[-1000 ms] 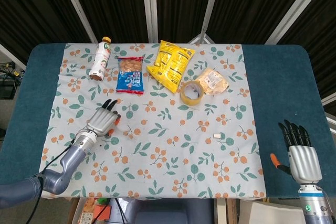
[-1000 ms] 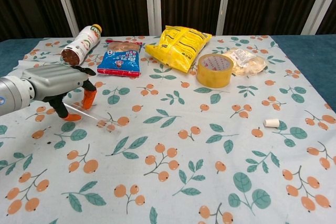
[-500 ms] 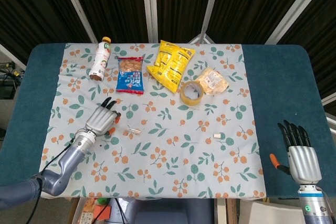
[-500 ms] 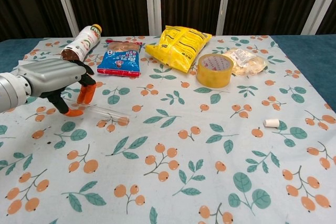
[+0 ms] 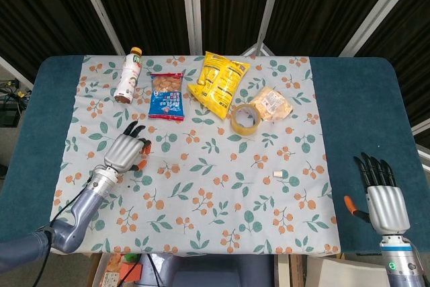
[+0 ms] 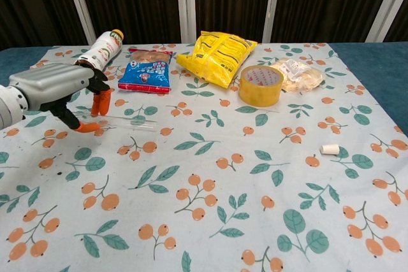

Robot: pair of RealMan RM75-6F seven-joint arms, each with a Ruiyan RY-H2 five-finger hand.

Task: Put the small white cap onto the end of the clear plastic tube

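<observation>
The left hand (image 6: 60, 93) hovered low over the left part of the surface (image 5: 356, 99), its orange-tipped fingers (image 6: 97, 103) curled down around one end of the clear plastic tube (image 6: 124, 125); whether the tube was actually pinched or merely touched could not be told, since its near end was hidden under the fingers. In the chest view the tube extended from beneath the fingers toward the middle of the floral cloth (image 5: 201, 193), close to the cloth or resting on it (its transparency made it almost invisible in the head view). The small white cap (image 6: 330, 150) lay on the cloth well apart from the tube, toward the right side, with nothing touching it. The right hand (image 5: 385, 196) was held near the front right edge of the surface, fingers straight and spread, holding nothing, and was nearer to the cap than the left hand was. Judged from this arrangement, the step in hand was securing the tube, and capping had not begun. The next move would call for a firm hold on the tube with one end left exposed, followed by the right hand reaching for the cap, pinching it, and bringing its opening in line with the free end of the tube. A bottle (image 5: 127, 74), snack packets (image 5: 218, 82) and a roll of tape (image 5: 245, 119) lay along the far side, away from both hands.
</observation>
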